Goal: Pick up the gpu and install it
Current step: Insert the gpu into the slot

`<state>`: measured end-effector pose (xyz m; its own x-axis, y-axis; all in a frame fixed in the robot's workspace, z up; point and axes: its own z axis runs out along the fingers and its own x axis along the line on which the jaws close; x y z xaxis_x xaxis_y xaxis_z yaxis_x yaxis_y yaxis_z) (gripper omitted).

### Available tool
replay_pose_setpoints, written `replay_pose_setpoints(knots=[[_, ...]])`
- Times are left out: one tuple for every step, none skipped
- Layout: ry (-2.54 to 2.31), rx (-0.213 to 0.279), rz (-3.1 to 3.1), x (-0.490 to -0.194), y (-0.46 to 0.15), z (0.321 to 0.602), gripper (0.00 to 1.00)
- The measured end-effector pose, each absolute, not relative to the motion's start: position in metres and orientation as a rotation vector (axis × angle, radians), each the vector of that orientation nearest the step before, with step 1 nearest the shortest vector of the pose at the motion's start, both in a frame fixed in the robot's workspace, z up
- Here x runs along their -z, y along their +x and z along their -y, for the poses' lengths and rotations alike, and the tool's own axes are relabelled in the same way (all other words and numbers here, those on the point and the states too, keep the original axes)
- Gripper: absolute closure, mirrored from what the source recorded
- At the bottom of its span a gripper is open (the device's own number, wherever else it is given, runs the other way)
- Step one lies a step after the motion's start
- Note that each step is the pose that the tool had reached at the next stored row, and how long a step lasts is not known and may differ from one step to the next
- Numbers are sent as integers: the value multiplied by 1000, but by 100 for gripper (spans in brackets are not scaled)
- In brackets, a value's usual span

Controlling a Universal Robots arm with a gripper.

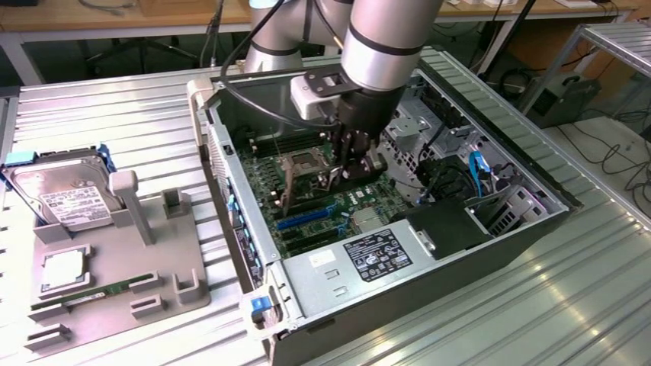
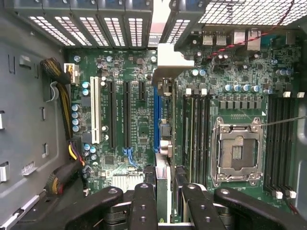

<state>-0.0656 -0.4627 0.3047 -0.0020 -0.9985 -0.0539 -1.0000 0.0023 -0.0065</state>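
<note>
Black fingers (image 2: 144, 206) of the gripper (image 1: 351, 164) clasp the gpu (image 2: 165, 139) edge-on, its silver bracket end pointing toward the case's rear slots. The card hangs upright directly beneath the tool, inside the open computer case (image 1: 529, 229), over the green motherboard (image 2: 129, 120) beside the blue slot (image 2: 156, 122).

Silver-grey jointed arm (image 1: 379, 30), black cable, black-fingered hand (image 1: 351, 164).
</note>
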Motion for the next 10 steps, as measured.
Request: replay_pose_setpoints(knots=[[-2187,-51,-2196,-304,-66,463,74],[-2184,-50,-2199,-304,-67,463,74],[-2181,-49,-2202,-304,-68,463,74],[-2179,-49,-2205,-303,-69,463,74],[-2176,-48,-2208,-303,-70,463,74],[-2173,-48,-2211,-302,-72,463,74],[-2171,-48,-2213,-302,-73,463,74],[-2169,-48,-2215,-301,-75,463,74],[-2168,-48,-2216,-301,-77,463,74],[-2167,-48,-2217,-300,-79,463,74]])
